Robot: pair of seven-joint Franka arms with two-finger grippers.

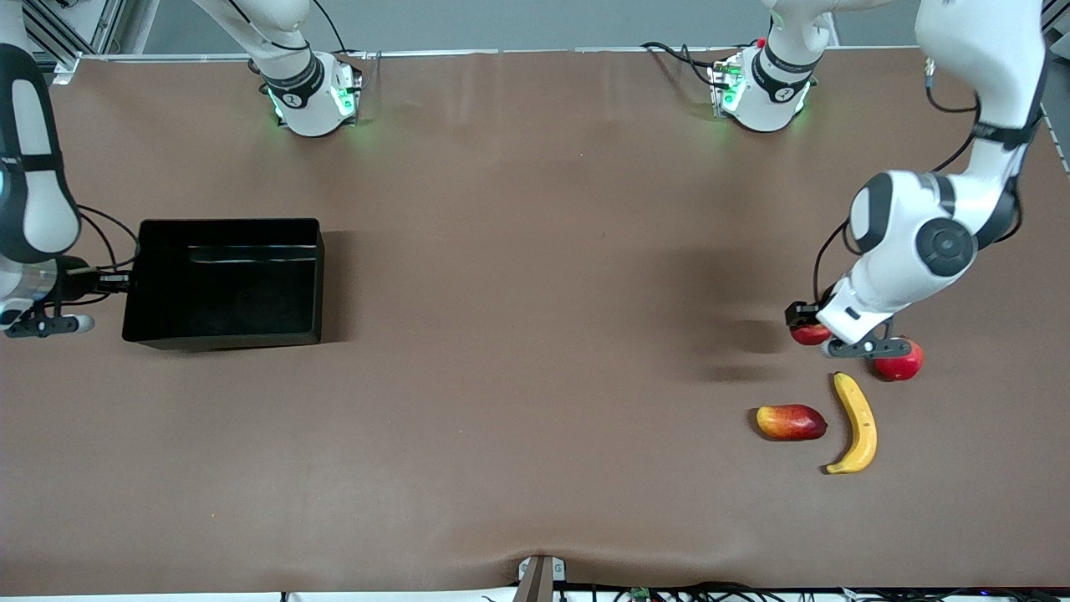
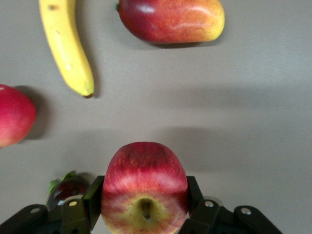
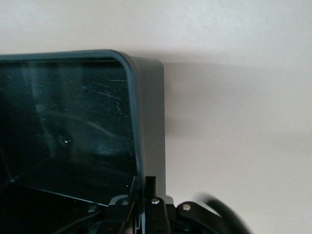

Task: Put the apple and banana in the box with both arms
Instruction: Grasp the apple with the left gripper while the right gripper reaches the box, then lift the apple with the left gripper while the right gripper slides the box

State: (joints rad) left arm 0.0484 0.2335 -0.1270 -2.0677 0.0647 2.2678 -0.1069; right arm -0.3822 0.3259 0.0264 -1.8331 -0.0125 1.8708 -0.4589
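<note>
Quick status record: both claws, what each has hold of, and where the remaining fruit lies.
left claw: shut on the apple, raised off the table
right claw: shut on the box wall
banana: on the table, nearer the front camera than the apple
mango-like fruit: beside the banana
round red fruit: beside the left claw

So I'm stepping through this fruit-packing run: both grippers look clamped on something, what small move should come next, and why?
Probably a further straight lift by the left gripper: its fingers already pinch the small round red apple with a yellowish patch, which is already off the table. The right gripper is shut on the wall of the shallow glossy black plastic box, so it can carry the box toward the table's middle.
</note>
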